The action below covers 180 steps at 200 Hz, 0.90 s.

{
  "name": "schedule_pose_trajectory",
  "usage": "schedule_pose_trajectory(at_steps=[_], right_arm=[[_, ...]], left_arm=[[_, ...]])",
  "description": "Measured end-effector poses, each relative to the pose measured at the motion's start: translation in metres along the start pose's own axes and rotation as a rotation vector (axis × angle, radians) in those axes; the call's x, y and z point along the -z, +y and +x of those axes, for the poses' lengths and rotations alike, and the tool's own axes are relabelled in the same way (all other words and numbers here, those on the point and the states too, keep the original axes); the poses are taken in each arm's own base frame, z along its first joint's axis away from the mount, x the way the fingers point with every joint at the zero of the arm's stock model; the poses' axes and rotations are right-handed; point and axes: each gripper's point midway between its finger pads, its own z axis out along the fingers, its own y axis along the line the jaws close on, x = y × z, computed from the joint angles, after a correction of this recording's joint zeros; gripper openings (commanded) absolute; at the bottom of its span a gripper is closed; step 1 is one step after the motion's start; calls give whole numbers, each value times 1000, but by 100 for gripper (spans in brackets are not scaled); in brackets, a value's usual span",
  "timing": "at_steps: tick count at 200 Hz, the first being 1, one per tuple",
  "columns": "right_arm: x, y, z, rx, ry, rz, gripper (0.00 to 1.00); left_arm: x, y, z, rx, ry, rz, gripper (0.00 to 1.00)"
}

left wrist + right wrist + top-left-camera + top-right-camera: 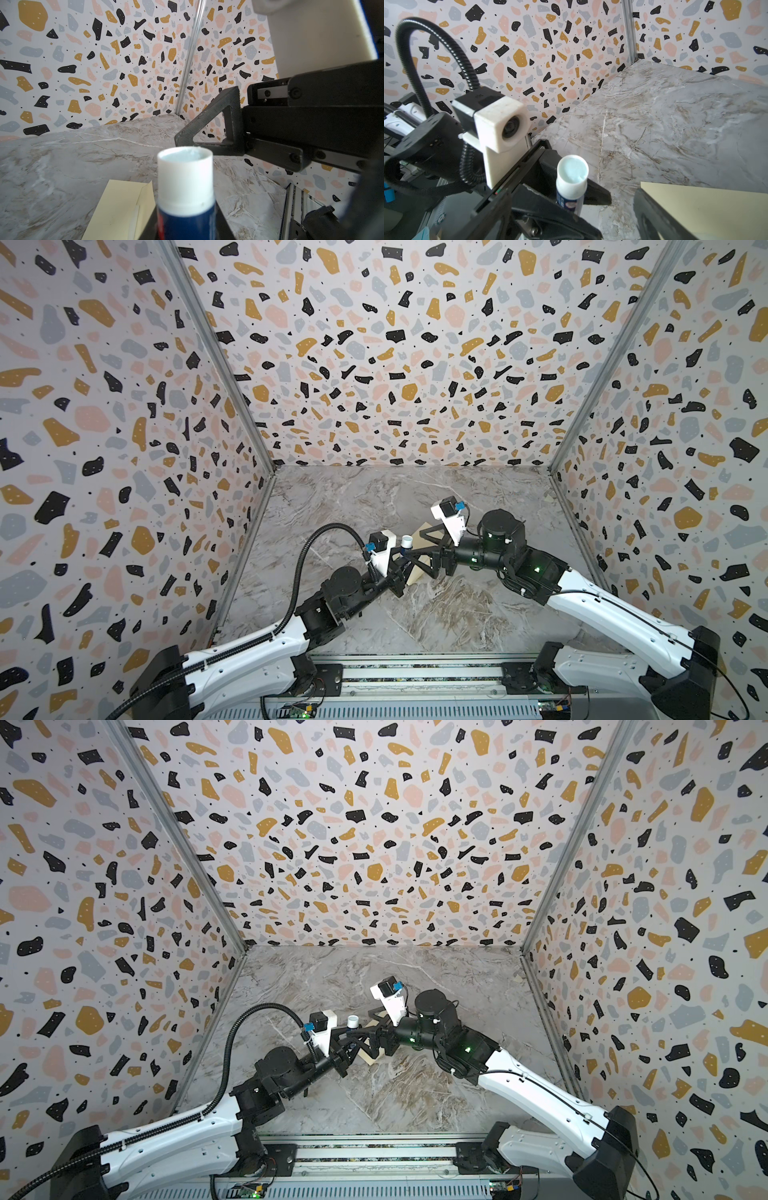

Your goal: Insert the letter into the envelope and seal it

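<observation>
Two arms meet near the middle of the marble table [478,614], each with one gripper. I count one glue stick and one envelope.

The left gripper [409,552] is clamped on the blue body of the glue stick [406,543]. The stick stands nearly upright, its long axis up and down and its uncapped white end on top. Pale blue glue shows in the mouth in the right wrist view [572,172].

The right gripper [424,551] sits just beside the stick at its three o'clock. Its jaws are spread wide with the stick between them. One black finger [209,126] hangs just behind the stick's top in the left wrist view, apart from it.

The envelope [415,577] lies flat on the table under both grippers, at about the table's centre. In both top views its pale yellow near corner shows clearly, at six o'clock from the stick [368,1058], and its far end shows beyond the grippers. Its long axis seems to run roughly six to twelve o'clock, though the grippers hide most of it. The left wrist view shows a slanting paper edge crossing its face [118,209], and I cannot tell whether that is the flap. The right wrist view shows a plain yellow stretch [706,209]. I can't tell what, if anything, is inside it.

A tan corner of paper [427,526] peeps out at twelve o'clock from the right gripper. It belongs to the envelope.
</observation>
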Motion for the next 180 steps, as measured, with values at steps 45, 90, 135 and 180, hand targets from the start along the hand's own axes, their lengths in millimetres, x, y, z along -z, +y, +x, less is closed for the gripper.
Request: schedule_pose_trajectory(at_steps=[45, 90, 135, 180], right_arm=[[-17, -2, 7, -5, 24, 31, 61], [-19, -5, 3, -6, 12, 51, 33], [-20, -4, 3, -13, 11, 50, 18], [-19, -4, 1, 5, 19, 62, 15]], left_arm=[[0, 0, 1, -6, 3, 0, 0], [0, -1, 0, -6, 1, 4, 0], [0, -1, 1, -13, 2, 7, 0], [0, -2, -1, -17, 3, 6, 35]])
